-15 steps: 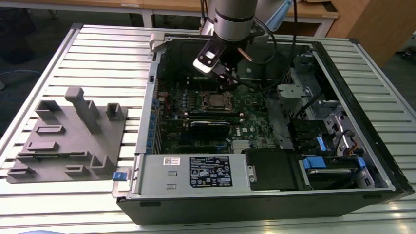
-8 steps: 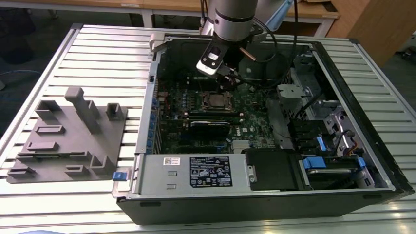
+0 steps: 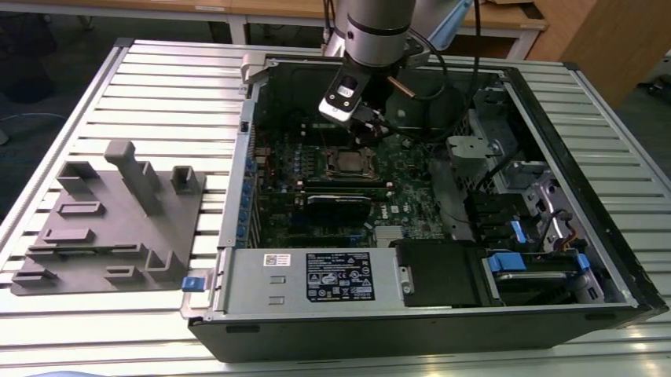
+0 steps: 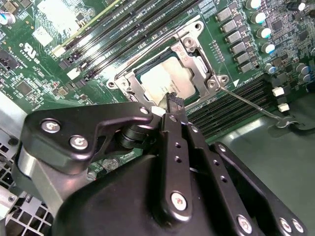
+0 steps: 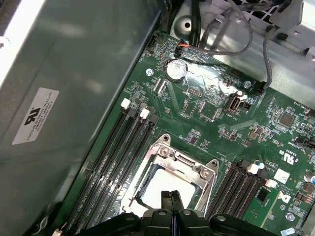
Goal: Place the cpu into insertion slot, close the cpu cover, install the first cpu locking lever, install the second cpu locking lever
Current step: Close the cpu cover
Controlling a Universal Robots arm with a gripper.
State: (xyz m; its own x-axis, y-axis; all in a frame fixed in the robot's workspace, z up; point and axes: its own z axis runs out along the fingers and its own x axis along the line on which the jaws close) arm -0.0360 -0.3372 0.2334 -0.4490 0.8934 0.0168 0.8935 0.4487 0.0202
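Observation:
The cpu (image 4: 165,81) lies flat in the insertion slot (image 3: 350,162) on the green motherboard. The silver cpu cover (image 4: 194,46) lies down over it, framing its grey top. In the first wrist view the cpu (image 5: 156,189) and the cpu cover (image 5: 183,160) show the same. A thin locking lever (image 4: 248,103) sticks out sideways from the socket's corner over the memory slots. My gripper (image 4: 173,100) is shut with nothing in it, its tips just above the chip's edge. It hangs over the socket (image 3: 367,133) and close to the chip (image 5: 171,195).
Long memory slots (image 5: 113,162) flank the socket on both sides. The case wall (image 5: 74,73) rises close by, and cables (image 5: 236,46) cross beyond the board. A grey fixture block (image 3: 115,228) sits on the table at the exterior view's left; the power supply (image 3: 314,275) fills the case's near side.

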